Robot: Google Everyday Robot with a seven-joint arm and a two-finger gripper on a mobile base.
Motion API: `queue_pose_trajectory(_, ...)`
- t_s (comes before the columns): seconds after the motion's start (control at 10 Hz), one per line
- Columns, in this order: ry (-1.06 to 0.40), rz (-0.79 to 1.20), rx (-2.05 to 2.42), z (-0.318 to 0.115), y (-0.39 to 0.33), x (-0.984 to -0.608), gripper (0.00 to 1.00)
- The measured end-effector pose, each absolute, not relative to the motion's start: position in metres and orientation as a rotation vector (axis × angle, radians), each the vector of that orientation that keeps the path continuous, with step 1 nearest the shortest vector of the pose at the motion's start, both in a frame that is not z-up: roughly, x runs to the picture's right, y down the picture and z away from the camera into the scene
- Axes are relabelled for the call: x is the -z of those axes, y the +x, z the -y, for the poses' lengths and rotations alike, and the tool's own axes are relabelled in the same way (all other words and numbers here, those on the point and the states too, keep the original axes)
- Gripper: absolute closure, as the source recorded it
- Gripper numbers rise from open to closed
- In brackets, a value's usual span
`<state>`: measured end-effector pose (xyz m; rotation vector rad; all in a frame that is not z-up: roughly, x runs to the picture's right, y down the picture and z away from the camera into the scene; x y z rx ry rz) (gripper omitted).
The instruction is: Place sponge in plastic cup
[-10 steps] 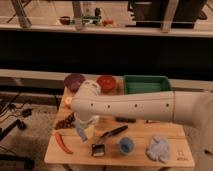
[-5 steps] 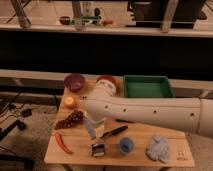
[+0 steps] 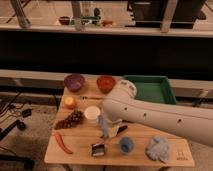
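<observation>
My gripper (image 3: pixel 103 128) hangs from the big white arm (image 3: pixel 150 115) and points down at the middle of the wooden table (image 3: pixel 75 155). It is just right of and in front of a white plastic cup (image 3: pixel 92 113), which stands upright. A pale yellowish piece, which looks like the sponge (image 3: pixel 114 131), is held in the gripper and is partly hidden by the arm. A small blue cup (image 3: pixel 126 145) stands in front and to the right.
On the table are a purple bowl (image 3: pixel 73 81), a red bowl (image 3: pixel 106 82), a green tray (image 3: pixel 148 89), an orange (image 3: pixel 69 102), grapes (image 3: pixel 70 120), a red chili (image 3: pixel 62 142), a small dark object (image 3: pixel 98 149), a black handle (image 3: pixel 121 129) and a blue cloth (image 3: pixel 158 148).
The arm has swung to the right and the gripper has moved right with it. The white cup, hidden before, now shows.
</observation>
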<state>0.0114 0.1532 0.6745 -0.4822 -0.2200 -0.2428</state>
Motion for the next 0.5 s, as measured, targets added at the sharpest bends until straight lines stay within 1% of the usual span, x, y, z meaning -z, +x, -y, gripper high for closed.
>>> queue_pose_trajectory(0.5, -0.482, 0.22, 0.245, -0.1531, 0.0107, -0.6748, 0.88)
